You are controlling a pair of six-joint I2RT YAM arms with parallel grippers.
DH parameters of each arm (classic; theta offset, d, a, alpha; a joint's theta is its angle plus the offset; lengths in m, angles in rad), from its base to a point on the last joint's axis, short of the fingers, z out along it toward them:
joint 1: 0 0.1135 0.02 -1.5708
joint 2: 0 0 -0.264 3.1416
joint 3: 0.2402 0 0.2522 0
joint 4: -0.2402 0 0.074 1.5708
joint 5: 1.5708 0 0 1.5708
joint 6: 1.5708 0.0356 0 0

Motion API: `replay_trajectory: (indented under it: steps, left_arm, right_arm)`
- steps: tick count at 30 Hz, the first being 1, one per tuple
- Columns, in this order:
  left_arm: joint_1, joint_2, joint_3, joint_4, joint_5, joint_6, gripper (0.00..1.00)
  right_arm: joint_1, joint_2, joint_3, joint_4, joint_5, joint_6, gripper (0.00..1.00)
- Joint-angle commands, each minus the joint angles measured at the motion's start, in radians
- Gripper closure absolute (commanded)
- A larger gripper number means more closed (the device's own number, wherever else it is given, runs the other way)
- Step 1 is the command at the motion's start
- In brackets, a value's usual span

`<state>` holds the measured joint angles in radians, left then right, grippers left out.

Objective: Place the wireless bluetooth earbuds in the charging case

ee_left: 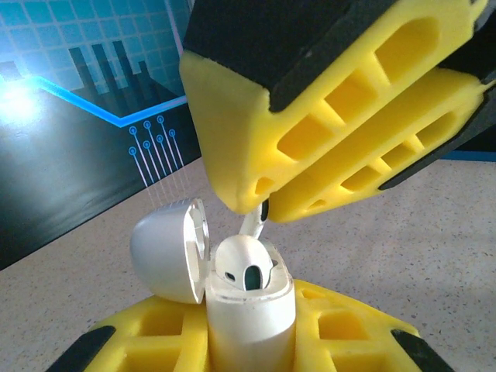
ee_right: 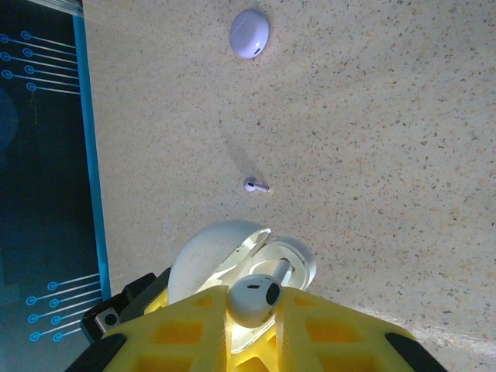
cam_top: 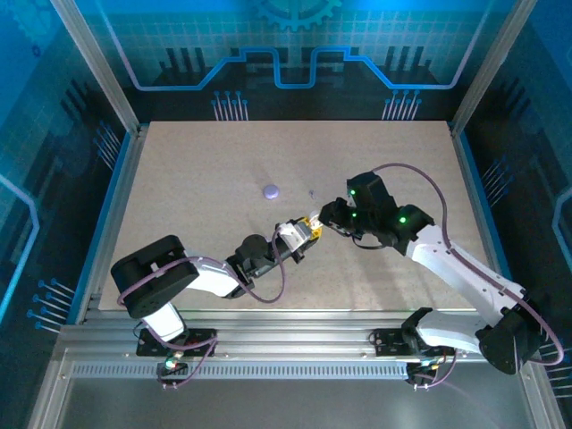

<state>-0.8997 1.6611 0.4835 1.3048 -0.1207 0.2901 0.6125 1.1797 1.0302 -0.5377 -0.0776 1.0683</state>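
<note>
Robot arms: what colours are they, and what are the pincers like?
The left arm and right arm are white and black with purple cables. Green lights glow on the right. The left pincer and right pincer are yellow with hollow pockets.

Left wrist close beside the charging case [ee_left: 249, 314], looking along the table [ee_left: 434, 232], right wrist close above the same case, top view far overhead
</note>
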Motion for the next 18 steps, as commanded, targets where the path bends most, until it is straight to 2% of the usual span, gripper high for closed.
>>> replay_trajectory:
  steps: [1,18]
  left_arm:
    - [-0.007,-0.013,-0.018,0.077,-0.011,-0.006,0.79]
    - [-0.007,-0.018,-0.029,0.093,0.018,0.034,0.79]
  right_arm:
    - [-0.031,0.005,0.010,0.018,-0.031,-0.021,0.80]
    - [-0.132,-0.032,-0.004,0.011,-0.224,-0.048,0.80]
